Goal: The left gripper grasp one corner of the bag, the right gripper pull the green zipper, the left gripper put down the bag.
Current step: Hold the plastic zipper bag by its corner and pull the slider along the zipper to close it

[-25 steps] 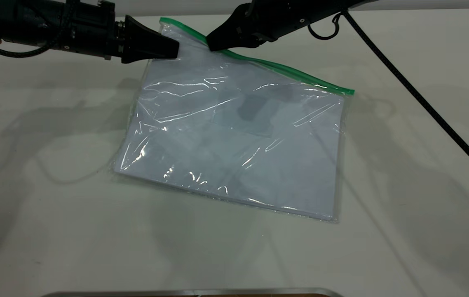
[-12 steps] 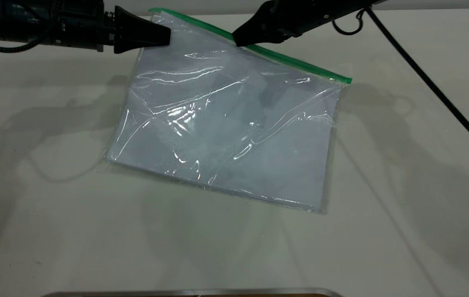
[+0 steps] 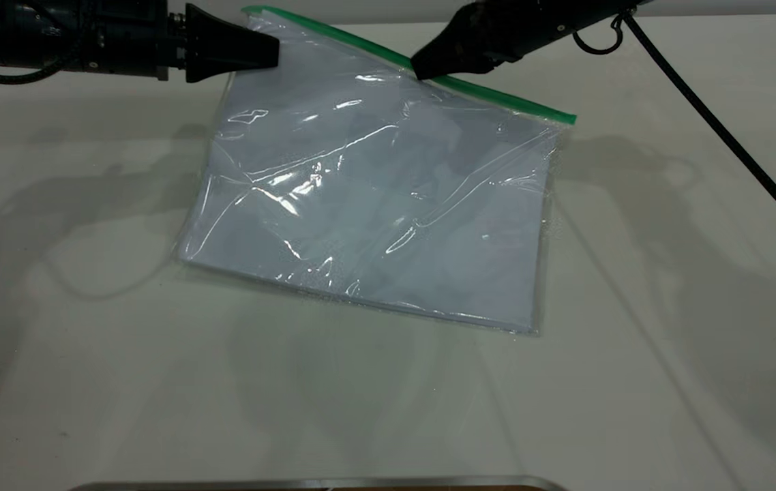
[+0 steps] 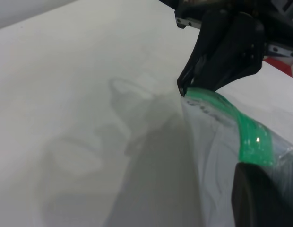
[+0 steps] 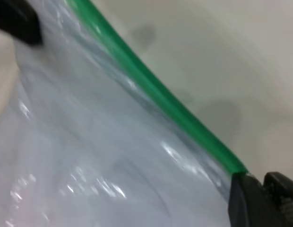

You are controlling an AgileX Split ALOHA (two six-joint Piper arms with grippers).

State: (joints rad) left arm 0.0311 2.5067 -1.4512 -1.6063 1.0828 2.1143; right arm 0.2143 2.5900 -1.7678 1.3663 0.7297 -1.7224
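The large clear plastic document bag (image 3: 374,198) with white sheets inside lay tilted on the pale bench (image 3: 88,375). Its near long edge rested on the surface, while the far edge with the bright green zipper strip (image 3: 497,99) was raised at its left end.

The left pincer (image 3: 272,51), a black cone-tipped arm end with a ribbed body, was closed on the corner (image 3: 258,17) where the green strip meets the side seam, and held that corner clear of the bench. The right pincer (image 3: 425,68), a black tapered jaw trailing a thick braided cable (image 3: 722,129), was clamped on the green strip roughly midway along it, presumably on the slider, though the slider itself could not be made out. In the right wrist view the green strip (image 5: 156,90) ran straight up to the jaw tip.

By this layout the task stood in its second step, the zipper pull under way with about half the strip left toward the far right corner. The next move called for a steady draw along the line of the strip toward that end, while the left pincer kept the corner taut. Only after that would the bag be set down.
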